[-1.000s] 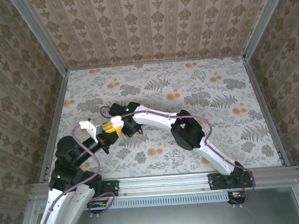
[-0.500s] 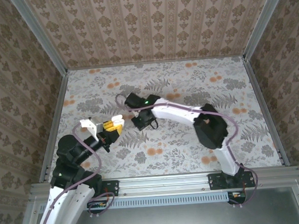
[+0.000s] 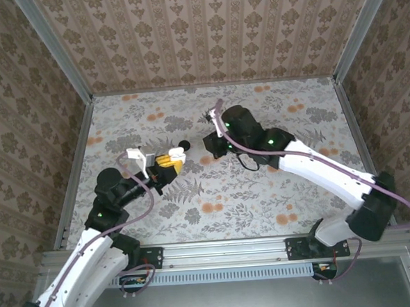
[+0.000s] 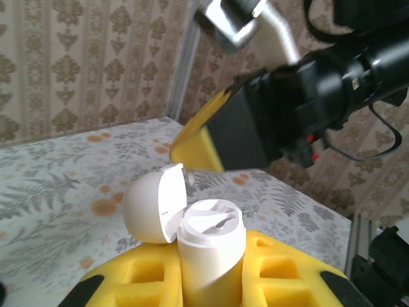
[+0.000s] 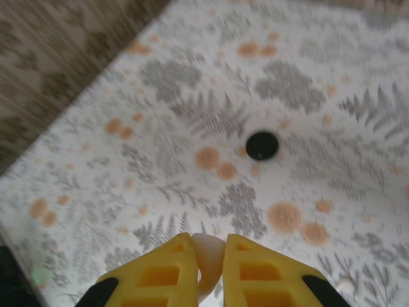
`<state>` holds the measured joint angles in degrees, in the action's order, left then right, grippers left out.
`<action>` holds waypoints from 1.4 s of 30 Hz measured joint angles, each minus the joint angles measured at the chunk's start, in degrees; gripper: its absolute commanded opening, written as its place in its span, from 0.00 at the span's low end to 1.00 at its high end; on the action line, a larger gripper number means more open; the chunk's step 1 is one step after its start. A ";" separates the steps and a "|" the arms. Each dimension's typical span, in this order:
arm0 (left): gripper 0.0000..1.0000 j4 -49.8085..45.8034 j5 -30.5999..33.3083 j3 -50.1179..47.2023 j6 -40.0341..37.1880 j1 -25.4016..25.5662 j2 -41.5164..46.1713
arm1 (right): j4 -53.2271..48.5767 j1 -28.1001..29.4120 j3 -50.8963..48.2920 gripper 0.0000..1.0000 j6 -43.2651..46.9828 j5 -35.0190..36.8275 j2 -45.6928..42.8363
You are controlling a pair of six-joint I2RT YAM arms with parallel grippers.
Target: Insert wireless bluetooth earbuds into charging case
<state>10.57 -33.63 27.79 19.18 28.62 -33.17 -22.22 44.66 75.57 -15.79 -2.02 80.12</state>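
Above the table [image 5: 160, 96], left fingers [image 4: 259, 265] clamp the open charging case [image 4: 211, 252]; right fingers [image 5: 179, 265] pinch a small white piece [image 5: 208, 256].

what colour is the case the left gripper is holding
White; the charging case shows best in the left wrist view.

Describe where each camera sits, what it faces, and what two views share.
Top external: above and behind, looking down on the table; left arm and right arm show.
Left wrist: looks past the left pincer, clamping the open charging case, toward the right arm.
Right wrist: looks down at the table past the right pincer, shut on a pale piece.
Shared: top and left wrist show the charging case.
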 measured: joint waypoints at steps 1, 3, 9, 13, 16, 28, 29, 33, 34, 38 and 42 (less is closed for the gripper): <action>0.00 0.92 0.00 0.00 0.07 0.59 -0.79 | 1.44 0.00 -0.96 0.12 0.28 -0.57 -1.77; 0.00 3.19 0.00 0.00 0.11 1.86 -2.64 | 4.79 0.11 -2.84 0.12 0.70 -2.40 -5.38; 0.00 7.19 0.44 0.00 0.11 4.76 -5.81 | 12.52 0.98 -4.24 0.12 1.33 -7.80 -8.92; 0.00 9.29 0.92 0.00 0.11 6.32 -6.58 | 16.04 1.86 -4.81 0.12 1.79 -10.51 -8.90; 0.00 9.86 1.31 0.00 0.11 7.04 -6.78 | 18.12 2.54 -4.83 0.12 1.77 -12.22 -8.48; 0.00 10.56 2.91 0.00 0.11 7.37 -5.88 | 20.96 4.04 -6.91 0.12 1.77 -15.15 -7.08; 0.00 10.56 3.02 0.00 0.11 7.37 -5.84 | 21.00 4.04 -7.04 0.12 1.77 -15.17 -6.95; 0.00 10.56 3.08 0.00 0.11 7.37 -5.70 | 21.03 4.35 -7.23 0.12 1.95 -15.19 -6.23; 0.00 10.56 3.08 0.00 0.11 7.37 -5.70 | 21.07 4.44 -7.23 0.12 2.01 -15.21 -6.10; 0.00 10.49 3.08 0.00 0.09 7.37 -5.60 | 21.64 4.74 -7.23 0.12 2.21 -15.21 -5.38; 0.00 10.40 3.32 0.00 0.09 7.37 -4.94 | 22.12 5.03 -7.23 0.12 2.47 -15.26 -5.25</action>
<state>20.97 -30.30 27.79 19.27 35.99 -38.11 -0.10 49.69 68.34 -13.32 -17.28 74.87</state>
